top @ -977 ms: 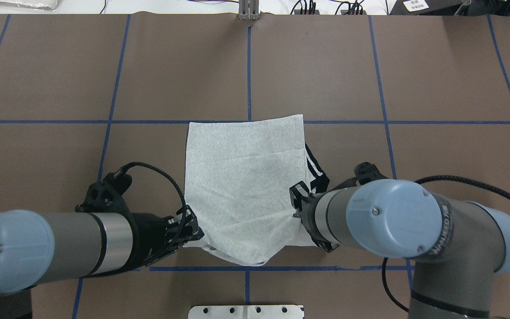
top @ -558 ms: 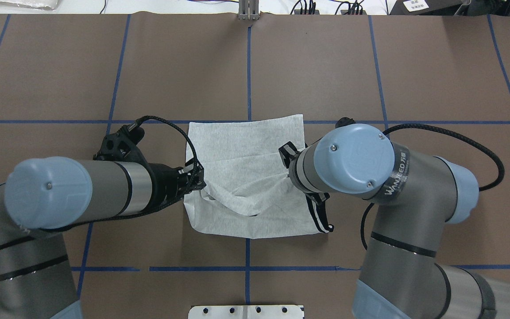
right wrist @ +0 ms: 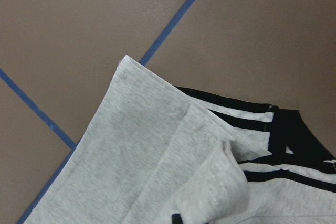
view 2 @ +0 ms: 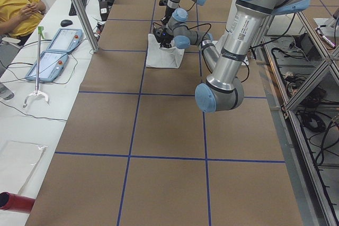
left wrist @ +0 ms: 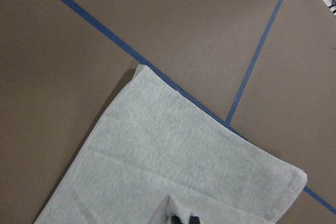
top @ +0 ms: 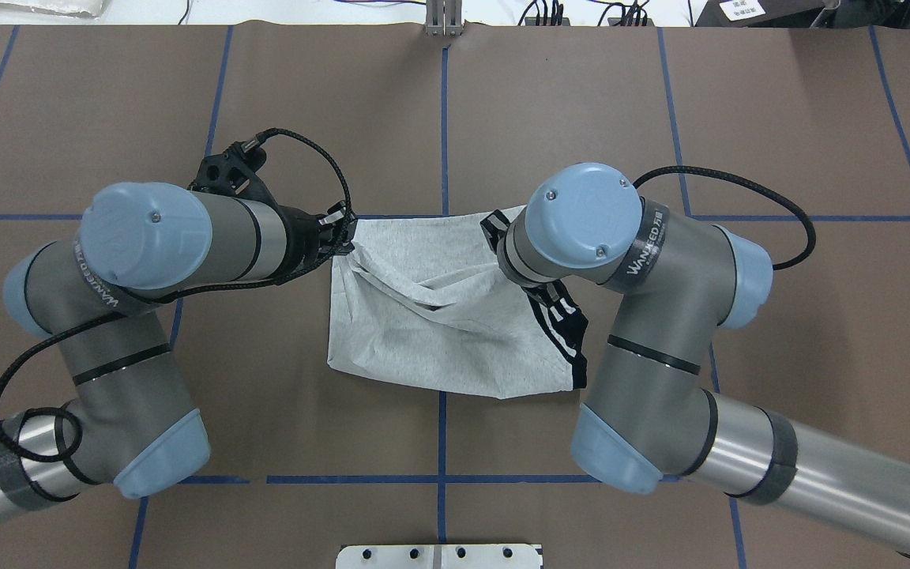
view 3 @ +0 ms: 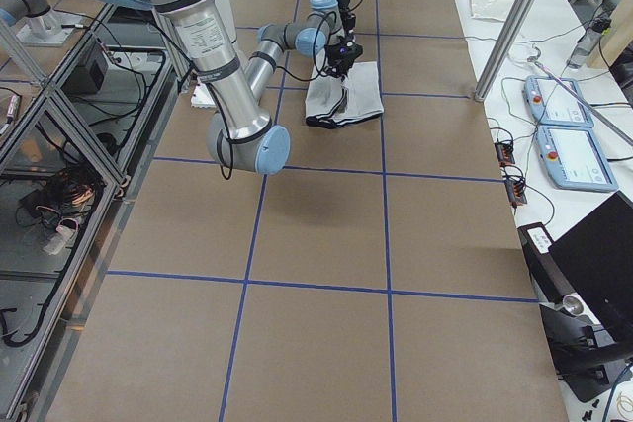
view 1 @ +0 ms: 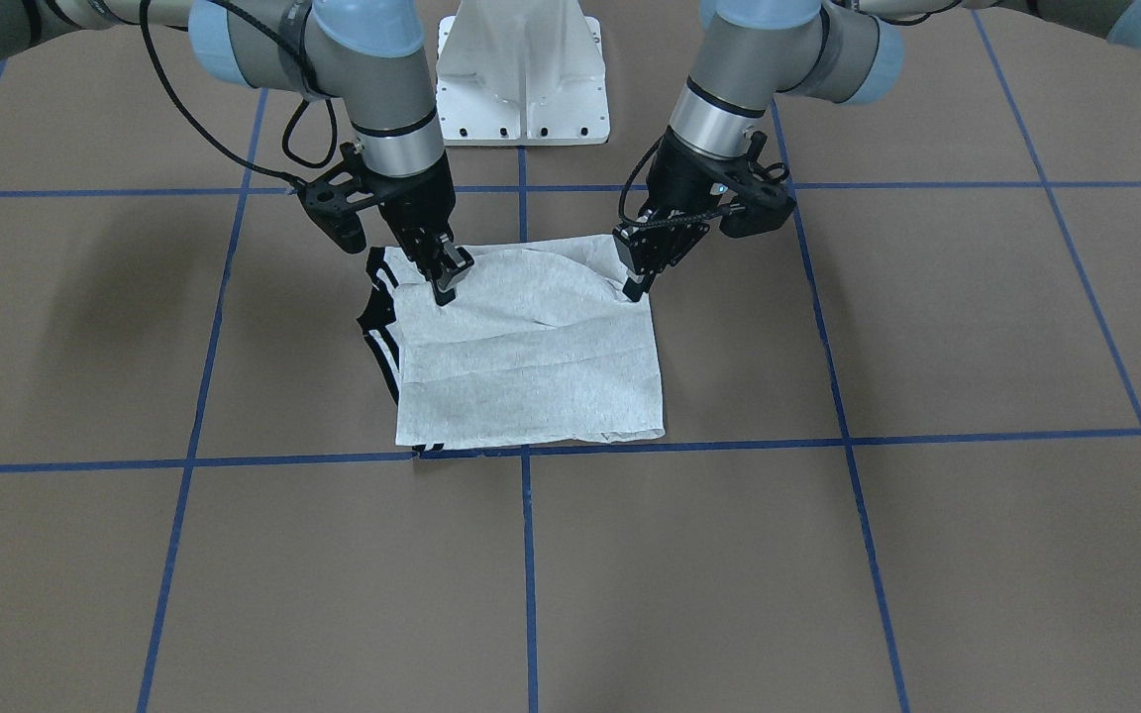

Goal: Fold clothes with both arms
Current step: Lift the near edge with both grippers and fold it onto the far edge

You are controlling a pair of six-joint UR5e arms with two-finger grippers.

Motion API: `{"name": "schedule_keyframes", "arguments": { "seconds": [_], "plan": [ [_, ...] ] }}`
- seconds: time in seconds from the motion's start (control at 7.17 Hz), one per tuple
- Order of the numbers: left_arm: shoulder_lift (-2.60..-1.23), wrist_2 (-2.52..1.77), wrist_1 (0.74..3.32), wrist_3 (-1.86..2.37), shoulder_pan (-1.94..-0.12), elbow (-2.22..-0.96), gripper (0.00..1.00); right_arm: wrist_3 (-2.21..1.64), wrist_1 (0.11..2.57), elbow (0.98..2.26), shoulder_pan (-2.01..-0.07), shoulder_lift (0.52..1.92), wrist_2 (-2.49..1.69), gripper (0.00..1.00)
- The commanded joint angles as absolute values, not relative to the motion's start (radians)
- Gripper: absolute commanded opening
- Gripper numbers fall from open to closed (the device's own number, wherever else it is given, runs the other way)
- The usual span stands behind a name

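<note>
Left gripper [view 1: 636,281], right gripper [view 1: 445,281] — on T-shirt [view 1: 531,368]

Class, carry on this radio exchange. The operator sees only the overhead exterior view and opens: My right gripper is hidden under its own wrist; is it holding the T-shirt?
Observer: Yes. The front-facing view shows the right gripper shut on the raised edge of the T-shirt.
Operator: And the other one?
Observer: The left gripper is shut on the other end of that edge; the cloth droops between them.
Operator: Anyone close by?
Observer: The exterior left view shows a person in a yellow top seated beside the table, clear of both arms.
</note>
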State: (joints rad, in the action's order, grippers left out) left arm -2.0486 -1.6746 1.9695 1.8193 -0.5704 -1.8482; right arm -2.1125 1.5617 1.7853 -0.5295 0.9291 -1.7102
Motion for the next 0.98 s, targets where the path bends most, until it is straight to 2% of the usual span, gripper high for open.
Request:
{"name": "schedule_keyframes", "arguments": {
  "seconds": [0.0, 0.14, 0.28, 0.42, 0.84],
  "plan": [
    [-2.112, -1.674, 2.058, 1.709, -0.635, -1.685, 0.35, -2.001, 1.526, 1.628, -0.628, 0.847, -1.811, 0.21],
    [-2.158, -1.674, 2.097, 1.668, -0.665, -1.580, 0.64, -1.889, 1.440, 1.517, -0.674, 0.812, -1.856, 0.99],
    [-2.167, -1.672, 2.179, 1.617, -0.689, -1.506, 0.73, -1.822, 1.340, 1.403, -0.701, 0.774, -1.862, 1.00],
    [-2.168, -1.672, 2.215, 1.589, -0.707, -1.482, 0.74, -1.722, 1.318, 1.326, -0.751, 0.729, -1.899, 1.00],
    [-2.161, -1.678, 2.221, 1.518, -0.738, -1.486, 0.74, -1.522, 1.318, 1.272, -0.859, 0.759, -1.980, 1.00]
  ]
}}
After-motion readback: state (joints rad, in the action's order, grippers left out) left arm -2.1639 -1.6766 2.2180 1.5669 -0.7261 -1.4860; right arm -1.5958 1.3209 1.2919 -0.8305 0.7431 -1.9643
